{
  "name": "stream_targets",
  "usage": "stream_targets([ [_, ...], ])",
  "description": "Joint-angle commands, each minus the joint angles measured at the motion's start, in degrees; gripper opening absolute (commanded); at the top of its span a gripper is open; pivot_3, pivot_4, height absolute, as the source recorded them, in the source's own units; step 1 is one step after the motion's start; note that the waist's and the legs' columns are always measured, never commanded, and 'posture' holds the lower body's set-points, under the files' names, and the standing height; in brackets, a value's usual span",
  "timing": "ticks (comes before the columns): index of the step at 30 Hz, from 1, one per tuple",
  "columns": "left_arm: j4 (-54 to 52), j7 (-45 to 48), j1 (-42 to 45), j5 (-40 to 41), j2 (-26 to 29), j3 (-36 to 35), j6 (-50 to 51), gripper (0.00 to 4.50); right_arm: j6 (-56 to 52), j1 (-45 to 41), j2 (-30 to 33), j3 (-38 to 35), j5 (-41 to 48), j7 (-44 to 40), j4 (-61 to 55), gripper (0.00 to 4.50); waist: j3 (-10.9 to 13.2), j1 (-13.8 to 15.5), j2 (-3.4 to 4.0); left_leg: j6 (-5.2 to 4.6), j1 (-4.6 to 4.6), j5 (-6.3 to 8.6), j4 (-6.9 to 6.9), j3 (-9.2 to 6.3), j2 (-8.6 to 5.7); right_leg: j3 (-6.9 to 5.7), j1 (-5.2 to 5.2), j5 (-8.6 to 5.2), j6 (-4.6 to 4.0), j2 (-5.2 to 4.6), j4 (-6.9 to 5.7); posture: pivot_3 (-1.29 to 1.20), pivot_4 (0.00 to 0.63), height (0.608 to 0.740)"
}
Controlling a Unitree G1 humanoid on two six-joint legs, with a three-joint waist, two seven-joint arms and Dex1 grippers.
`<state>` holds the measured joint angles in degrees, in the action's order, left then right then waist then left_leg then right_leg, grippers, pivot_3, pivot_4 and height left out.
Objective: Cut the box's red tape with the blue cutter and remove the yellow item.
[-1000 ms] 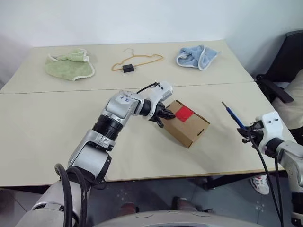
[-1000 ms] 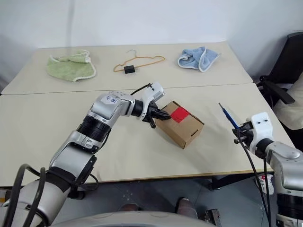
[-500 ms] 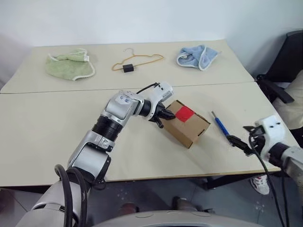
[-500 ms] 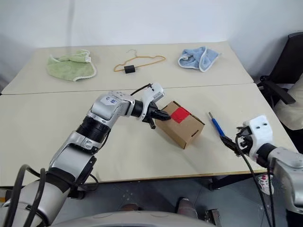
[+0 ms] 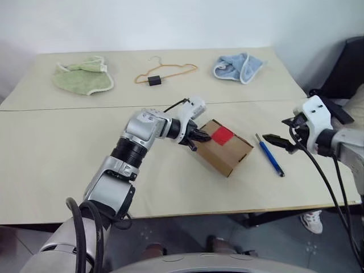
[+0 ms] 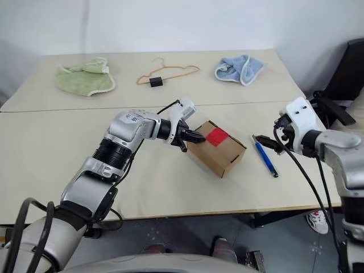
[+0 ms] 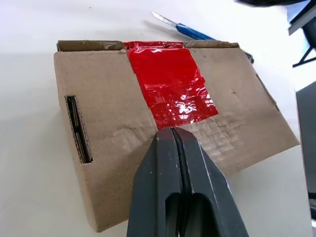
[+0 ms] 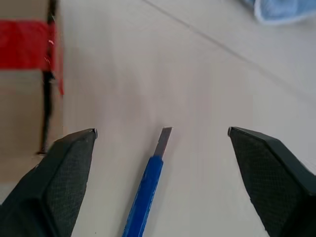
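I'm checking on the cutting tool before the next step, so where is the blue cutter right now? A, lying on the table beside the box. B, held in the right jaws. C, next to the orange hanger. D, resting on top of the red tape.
A: the blue cutter lies flat on the table just right of the box, and the right gripper hangs open above it, holding nothing.

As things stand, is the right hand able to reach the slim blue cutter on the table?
Probably yes. The right hand is open just above the slim blue cutter, which lies alone on the beige table beside the brown cardboard box, with nothing between them.
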<state>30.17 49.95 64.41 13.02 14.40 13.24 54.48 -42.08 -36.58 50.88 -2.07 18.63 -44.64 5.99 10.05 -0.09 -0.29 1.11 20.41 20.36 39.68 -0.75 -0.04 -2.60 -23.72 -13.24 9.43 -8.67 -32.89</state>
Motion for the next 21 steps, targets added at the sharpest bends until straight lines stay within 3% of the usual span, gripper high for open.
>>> stream_targets([
  [1,-1.5,0.3,2.2,2.3,2.6,-4.0,4.7,0.0,6.1,-5.6,-0.5,3.8,-4.4,-3.6,8.1,2.83,0.0,-0.1,0.02,0.01,0.01,-0.01,-0.08,-0.02,0.01,-0.01,-0.04,-0.01,-0.01,0.01,0.0,0.0,0.15,0.74],
  [4,-2.9,2.8,3.5,4.2,5.3,-4.9,8.8,0.0,10.0,-10.4,-2.5,6.8,-7.3,-5.8,16.3,1.81,0.1,-0.3,0.02,0.07,0.03,-0.04,-0.31,-0.02,0.01,-0.02,-0.16,-0.02,-0.03,0.03,0.08,0.0,0.15,0.74],
  [9,-7.3,8.6,2.5,5.5,11.2,1.5,16.1,0.0,16.1,-17.2,-7.2,12.0,-12.7,-9.8,28.7,0.07,0.1,-0.8,0.09,0.14,0.16,-0.07,-0.47,0.04,0.0,-0.02,-0.29,-0.01,0.0,0.02,0.3,0.0,0.15,0.74],
  [16,-14.5,9.9,-2.8,7.6,12.2,8.6,21.5,0.0,21.0,-18.9,-11.4,15.2,-16.4,-15.1,33.6,0.03,0.2,-0.3,0.12,0.15,0.49,-0.07,-0.5,0.01,-0.02,-0.08,-0.53,-0.01,-0.01,0.02,0.45,0.0,0.15,0.74],
  [21,-13.2,5.4,-5.0,6.0,9.1,8.8,18.4,0.0,15.9,-14.5,-10.6,16.1,-15.9,-20.6,22.5,0.03,0.2,-0.4,0.12,0.3,0.8,-0.16,-0.45,0.0,0.0,-0.1,-0.86,0.01,0.03,0.04,0.35,0.0,0.15,0.74],
])
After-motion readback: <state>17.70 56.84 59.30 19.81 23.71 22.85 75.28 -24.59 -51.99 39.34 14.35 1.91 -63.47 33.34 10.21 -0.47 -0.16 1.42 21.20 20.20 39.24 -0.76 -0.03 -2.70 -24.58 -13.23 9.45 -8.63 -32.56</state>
